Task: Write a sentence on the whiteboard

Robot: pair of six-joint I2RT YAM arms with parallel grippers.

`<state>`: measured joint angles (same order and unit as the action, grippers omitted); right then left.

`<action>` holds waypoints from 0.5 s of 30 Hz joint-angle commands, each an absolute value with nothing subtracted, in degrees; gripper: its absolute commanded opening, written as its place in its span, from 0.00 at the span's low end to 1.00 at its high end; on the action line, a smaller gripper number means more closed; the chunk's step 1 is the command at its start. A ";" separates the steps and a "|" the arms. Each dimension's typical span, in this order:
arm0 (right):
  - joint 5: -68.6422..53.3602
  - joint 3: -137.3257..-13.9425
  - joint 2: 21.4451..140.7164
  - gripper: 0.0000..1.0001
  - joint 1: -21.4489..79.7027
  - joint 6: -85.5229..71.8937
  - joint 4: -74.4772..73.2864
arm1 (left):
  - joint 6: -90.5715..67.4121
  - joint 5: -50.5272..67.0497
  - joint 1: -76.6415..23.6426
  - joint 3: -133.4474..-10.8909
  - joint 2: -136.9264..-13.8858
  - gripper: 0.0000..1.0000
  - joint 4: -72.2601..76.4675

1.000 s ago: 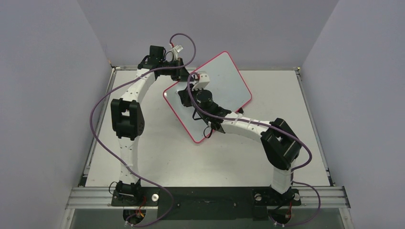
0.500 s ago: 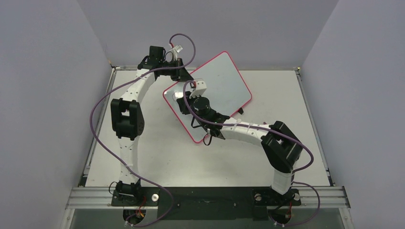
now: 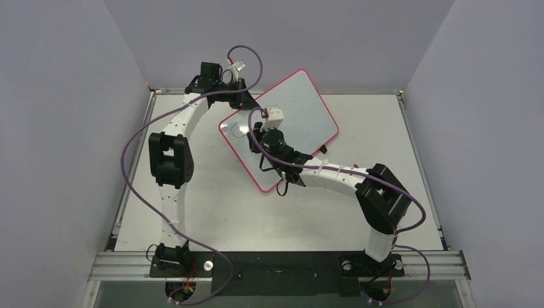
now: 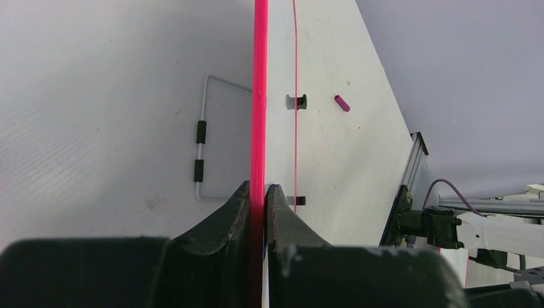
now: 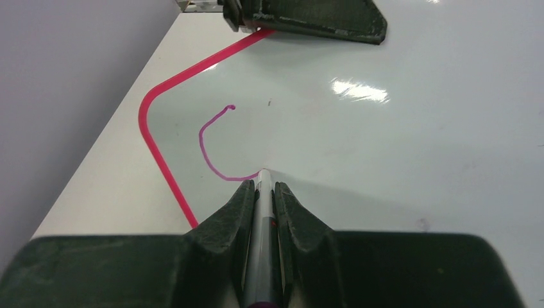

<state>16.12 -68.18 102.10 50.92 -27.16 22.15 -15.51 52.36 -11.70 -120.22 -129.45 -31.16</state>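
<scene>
a: where is the whiteboard [image 3: 301,102] sitting?
b: it is leaning tilted at the far middle of the desk [image 3: 212,212]. the left fingers [image 4: 242,196] are pinching its pink rim, closed right down on the edge.
a: and the writing?
b: the right fingers [image 5: 244,192] are clamping the marker [image 5: 263,212] tightly, with its tip touching the whiteboard near a rounded corner. the sentence [image 5: 208,151] is showing only one curved purple stroke (a "c", i am guessing).
a: what is worrying you?
b: a hard press could be pushing the tilted whiteboard back or twisting it in that thin pinch, which would be wobbling the line. the marker could also be sliding up between the fingers, so the tip would be skipping.
a: anything in the way?
b: the left fingers are sitting on the rim just beyond the stroke, so letters are having to run away from them. a small pink cap [image 4: 342,102] is lying on the desk, well apart. a wire stand [image 4: 204,138] is showing on the whiteboard's back, i am judging.
</scene>
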 commanded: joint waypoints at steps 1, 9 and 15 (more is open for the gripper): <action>18.79 -71.91 101.95 0.00 49.23 -24.44 16.74 | -11.60 49.39 -13.21 -119.34 -127.19 0.00 -31.20; 16.49 -74.02 99.91 0.00 49.26 -21.33 16.18 | -11.95 49.50 -13.21 -119.21 -127.28 0.00 -30.60; 15.77 -73.03 97.86 0.00 49.22 -21.88 18.36 | -12.06 49.52 -13.24 -119.16 -127.31 0.00 -30.51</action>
<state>16.43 -71.90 101.71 49.12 -22.52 15.77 -16.34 52.58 -11.68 -120.14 -129.43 -30.98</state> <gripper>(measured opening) 0.100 0.056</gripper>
